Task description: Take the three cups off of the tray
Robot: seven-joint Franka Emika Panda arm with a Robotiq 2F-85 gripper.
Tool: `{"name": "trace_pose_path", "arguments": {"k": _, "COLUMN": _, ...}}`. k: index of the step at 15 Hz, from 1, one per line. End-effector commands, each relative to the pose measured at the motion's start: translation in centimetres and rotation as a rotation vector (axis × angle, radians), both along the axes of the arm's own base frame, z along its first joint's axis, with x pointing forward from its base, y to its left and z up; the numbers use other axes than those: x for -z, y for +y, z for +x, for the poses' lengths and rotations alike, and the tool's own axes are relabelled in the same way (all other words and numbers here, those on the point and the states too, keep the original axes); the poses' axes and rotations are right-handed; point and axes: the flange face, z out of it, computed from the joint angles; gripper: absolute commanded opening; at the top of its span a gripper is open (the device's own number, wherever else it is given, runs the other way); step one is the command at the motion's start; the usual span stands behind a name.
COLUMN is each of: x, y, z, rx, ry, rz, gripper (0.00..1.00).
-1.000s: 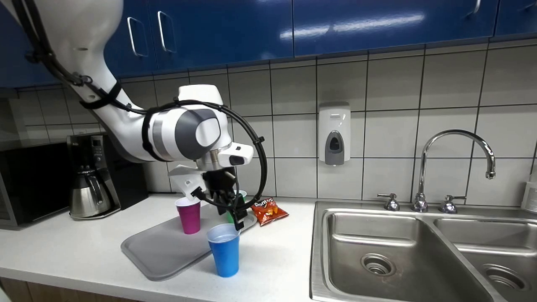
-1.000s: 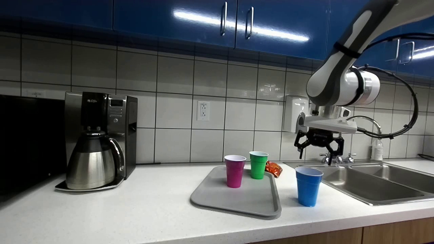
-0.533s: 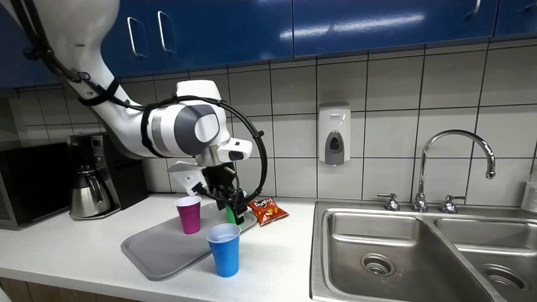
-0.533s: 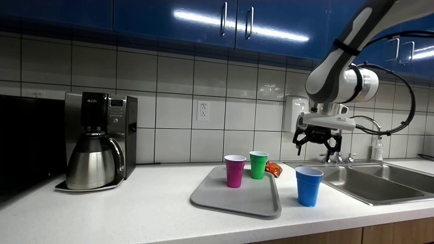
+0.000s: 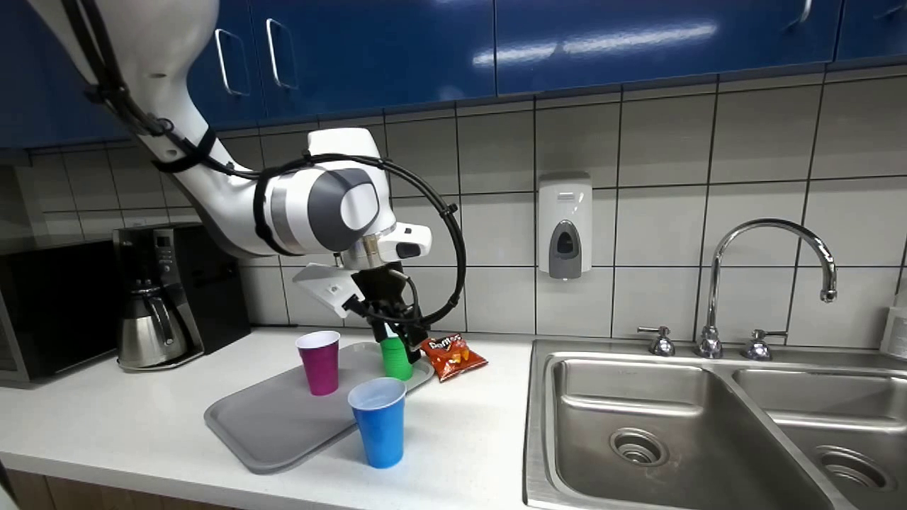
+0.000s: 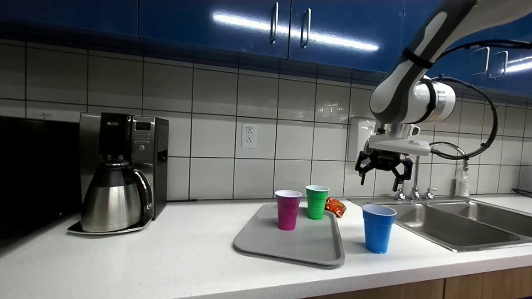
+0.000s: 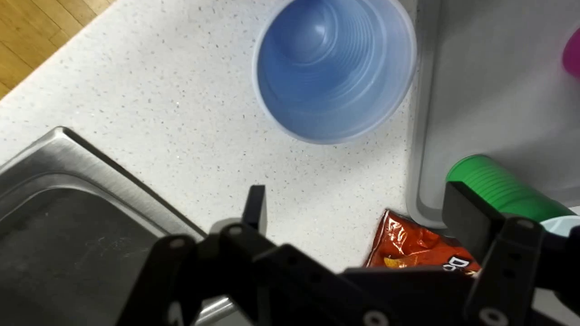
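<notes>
In an exterior view, the wide-spread gripper (image 6: 378,187) hangs above the blue cup (image 6: 377,230) at right. In an exterior view, it partly hides the green cup (image 5: 397,363), on the tray (image 5: 283,419) with the purple cup (image 5: 320,368). In the wrist view, the blue cup is upper centre, fingers (image 7: 467,215) below.

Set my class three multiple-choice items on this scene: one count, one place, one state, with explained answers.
1. How many cups stand on the tray?
A) one B) two C) three

2. Where is the blue cup?
A) in the sink B) on the tray C) on the counter

3. The pincer is:
A) open B) shut, empty C) gripping a cup

1 B: the magenta cup and green cup stand there.
2 C: its base rests beside the tray.
3 A: the wrist view shows its fingers apart.
</notes>
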Motion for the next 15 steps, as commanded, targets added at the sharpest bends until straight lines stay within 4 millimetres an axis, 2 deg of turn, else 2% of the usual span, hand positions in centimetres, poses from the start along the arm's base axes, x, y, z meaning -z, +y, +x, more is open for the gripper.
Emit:
{"name": "trace_pose_path", "arguments": {"k": 1, "x": 0.3, "y": -0.6, "z": 2.3, "rx": -0.038, "ry": 0.002, "rz": -0.005, "gripper": 1.00}}
{"name": "trace_pose_path", "arguments": {"k": 9, "x": 1.4, "y": 0.0, "z": 7.0, "rx": -0.069, "ry": 0.005, "rz": -0.014, "gripper": 1.00}}
{"name": "trace_pose_path", "arguments": {"k": 15, "x": 2.5, "y": 1.6, "z": 10.6, "rx": -0.076, "ry": 0.000, "rz": -0.009, "gripper": 1.00}}
